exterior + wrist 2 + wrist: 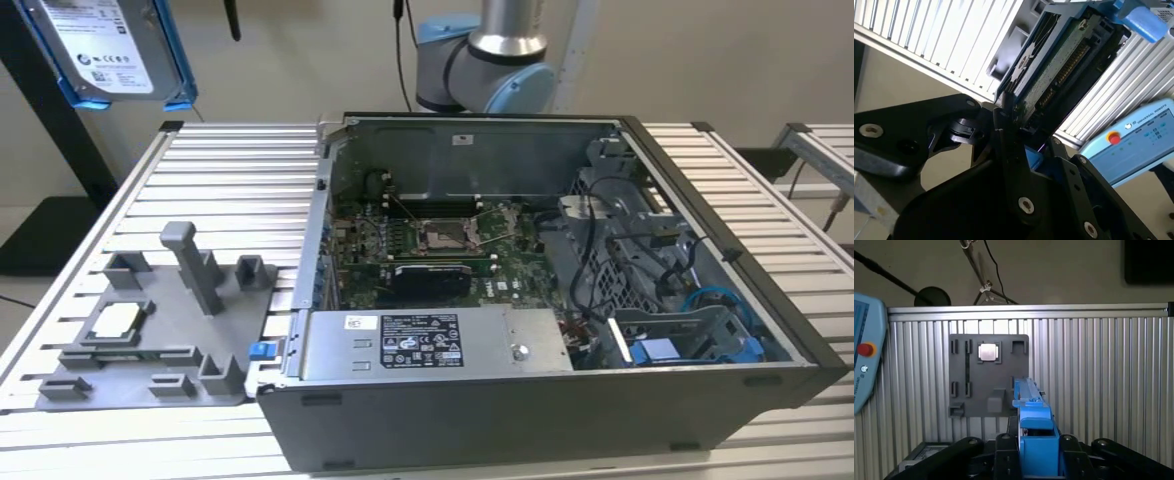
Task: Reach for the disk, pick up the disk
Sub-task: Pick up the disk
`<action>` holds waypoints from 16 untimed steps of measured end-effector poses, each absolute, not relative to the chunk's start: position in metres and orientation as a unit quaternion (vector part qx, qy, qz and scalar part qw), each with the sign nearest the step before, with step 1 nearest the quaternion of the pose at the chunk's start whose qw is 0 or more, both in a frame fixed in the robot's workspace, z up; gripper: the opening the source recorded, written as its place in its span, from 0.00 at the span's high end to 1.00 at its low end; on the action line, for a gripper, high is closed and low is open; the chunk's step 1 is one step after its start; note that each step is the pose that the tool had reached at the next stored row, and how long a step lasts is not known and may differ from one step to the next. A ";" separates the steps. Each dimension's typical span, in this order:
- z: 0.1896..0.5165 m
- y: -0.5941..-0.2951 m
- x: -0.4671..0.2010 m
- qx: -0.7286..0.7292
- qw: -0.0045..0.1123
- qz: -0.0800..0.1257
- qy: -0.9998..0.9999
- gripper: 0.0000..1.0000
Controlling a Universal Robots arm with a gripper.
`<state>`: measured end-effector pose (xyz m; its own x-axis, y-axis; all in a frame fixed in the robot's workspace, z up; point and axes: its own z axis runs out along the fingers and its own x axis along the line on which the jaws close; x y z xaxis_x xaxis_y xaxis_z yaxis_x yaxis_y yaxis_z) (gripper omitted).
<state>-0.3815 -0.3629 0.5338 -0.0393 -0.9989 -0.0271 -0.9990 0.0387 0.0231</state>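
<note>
High over the worktop (214, 170), at the exterior view's left, the disk (114, 50) hangs clear, clamped edge-on in the hand (1036, 442), its long axis running straight out from the grip.

- Open computer case (534, 300): takes the centre and right of the exterior view. The interior is crowded with a motherboard (427, 235), cables and a drive cage (694, 335). A power supply (427, 342) lies along the near wall.
- Grey fixture plate (147, 345), lower left: upright posts, the tallest (194, 265) near its middle.
- Slatted worktop (227, 170), upper left: bare strip beside the case, open passage.
- Disk (114, 50), upper left corner: raised well above the worktop, pincer (1039, 452) clamped on its blue frame.
</note>
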 end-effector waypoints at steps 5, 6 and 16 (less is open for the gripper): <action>0.534 -0.363 -0.371 -0.693 0.002 0.018 0.721 1.00; 0.534 -0.363 -0.369 -0.693 0.002 0.018 0.721 1.00; 0.534 -0.363 -0.348 -0.693 0.001 0.018 0.721 1.00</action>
